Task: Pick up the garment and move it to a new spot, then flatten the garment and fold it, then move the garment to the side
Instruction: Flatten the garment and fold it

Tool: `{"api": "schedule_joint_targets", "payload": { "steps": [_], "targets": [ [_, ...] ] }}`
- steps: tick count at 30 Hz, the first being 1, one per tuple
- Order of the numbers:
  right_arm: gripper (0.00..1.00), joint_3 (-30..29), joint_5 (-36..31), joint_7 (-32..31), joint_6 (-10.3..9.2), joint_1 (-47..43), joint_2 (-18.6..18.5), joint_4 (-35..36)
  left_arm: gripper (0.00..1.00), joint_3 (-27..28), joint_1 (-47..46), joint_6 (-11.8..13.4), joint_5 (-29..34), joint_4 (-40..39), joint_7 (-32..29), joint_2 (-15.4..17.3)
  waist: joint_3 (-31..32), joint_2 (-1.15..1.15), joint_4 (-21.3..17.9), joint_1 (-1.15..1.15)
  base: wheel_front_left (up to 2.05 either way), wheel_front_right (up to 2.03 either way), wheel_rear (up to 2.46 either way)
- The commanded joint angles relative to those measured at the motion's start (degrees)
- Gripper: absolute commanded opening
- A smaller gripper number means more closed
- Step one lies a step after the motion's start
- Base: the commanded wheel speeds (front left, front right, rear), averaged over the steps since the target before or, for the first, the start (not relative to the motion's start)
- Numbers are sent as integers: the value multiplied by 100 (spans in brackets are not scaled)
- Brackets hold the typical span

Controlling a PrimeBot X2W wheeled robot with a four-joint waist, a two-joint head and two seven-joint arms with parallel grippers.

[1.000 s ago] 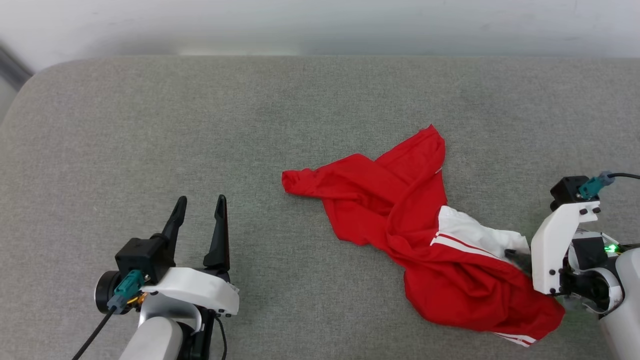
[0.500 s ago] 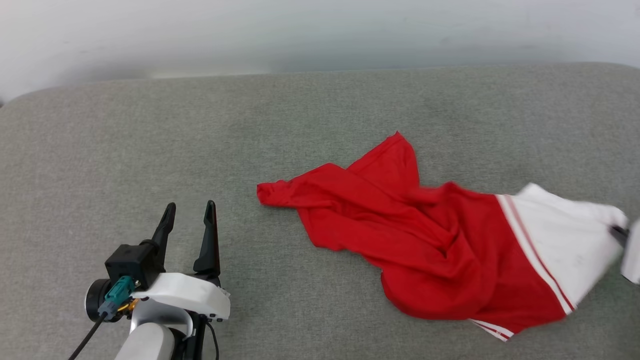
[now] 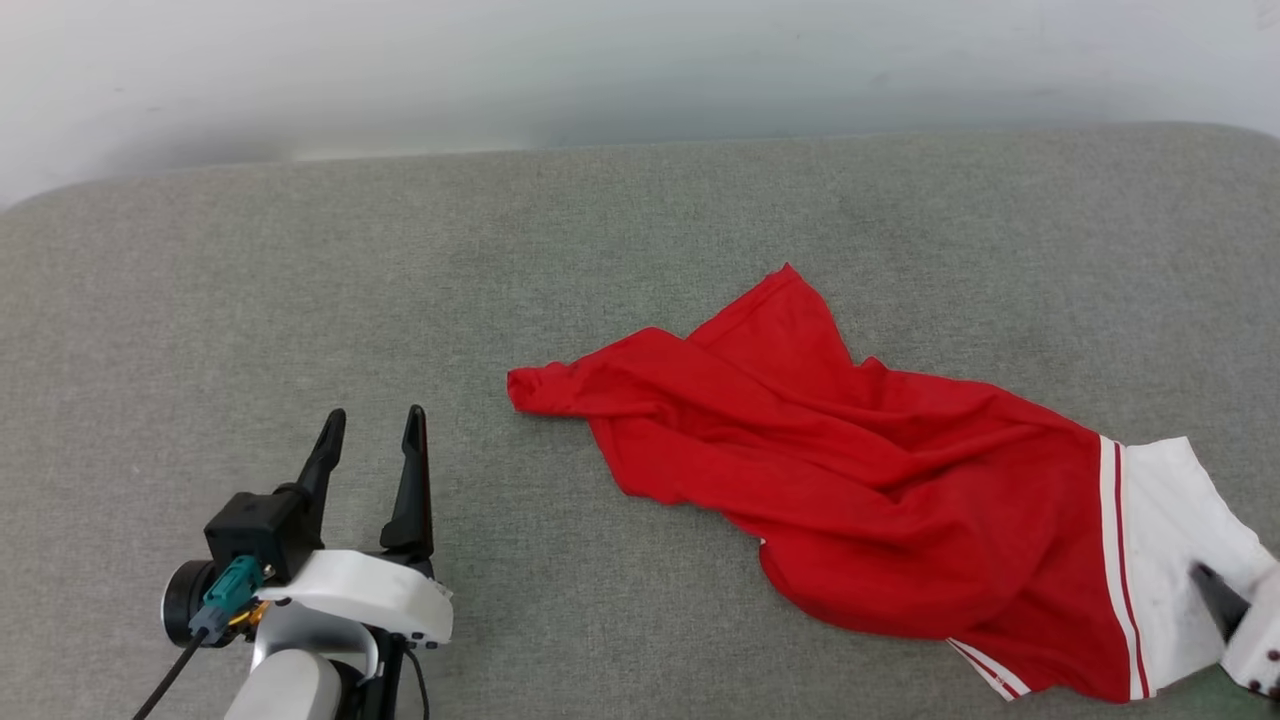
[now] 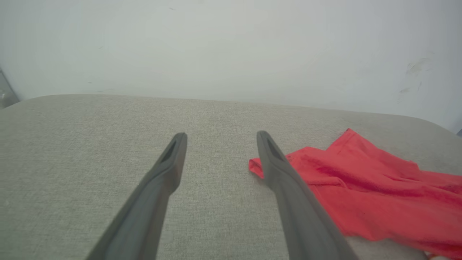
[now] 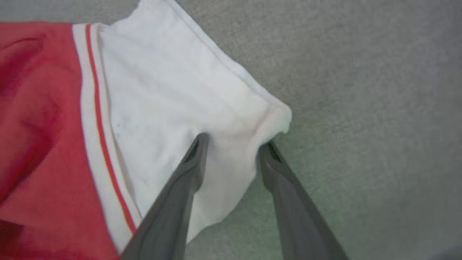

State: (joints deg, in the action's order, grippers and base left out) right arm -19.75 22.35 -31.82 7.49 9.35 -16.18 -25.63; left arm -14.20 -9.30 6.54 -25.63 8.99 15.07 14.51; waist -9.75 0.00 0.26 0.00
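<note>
We see a broad grey cushion [image 3: 300, 250] running under a pale wall [image 3: 600, 60]. On the cushion's right half the garment [image 3: 880, 500] lies rumpled, its red body stretching from the middle toward the near right. Its white sleeve [image 3: 1170, 540] is spread flat at that end. Our left gripper [image 3: 372, 425] hovers over bare cushion at the near left, fingers wide apart and empty. Our right gripper [image 5: 234, 142] has its fingers parted over the sleeve's outer edge, pinching nothing.
</note>
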Motion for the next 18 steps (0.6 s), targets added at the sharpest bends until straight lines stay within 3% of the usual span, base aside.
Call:
{"api": "schedule_joint_targets", "payload": {
  "steps": [1, 8, 18],
  "targets": [
    [100, 95, -62, 427, -1, -31, 65, 179, 100, 36, 90, 2, 14, 9, 13, 60, 58, 0, -2, 0, 0, 0, 0],
    [100, 398, -344, 1884, -1, -159, 213, 891, 100, 76, 332, 83, -63, 16, -11, 98, 423, 0, -46, 0, 0, 0, 0],
    [100, 1495, -566, 2592, -1, -591, 564, 2021, 100, 44, 796, 203, -117, -125, -195, 199, 994, 0, -77, 0, 0, 0, 0]
  ]
}}
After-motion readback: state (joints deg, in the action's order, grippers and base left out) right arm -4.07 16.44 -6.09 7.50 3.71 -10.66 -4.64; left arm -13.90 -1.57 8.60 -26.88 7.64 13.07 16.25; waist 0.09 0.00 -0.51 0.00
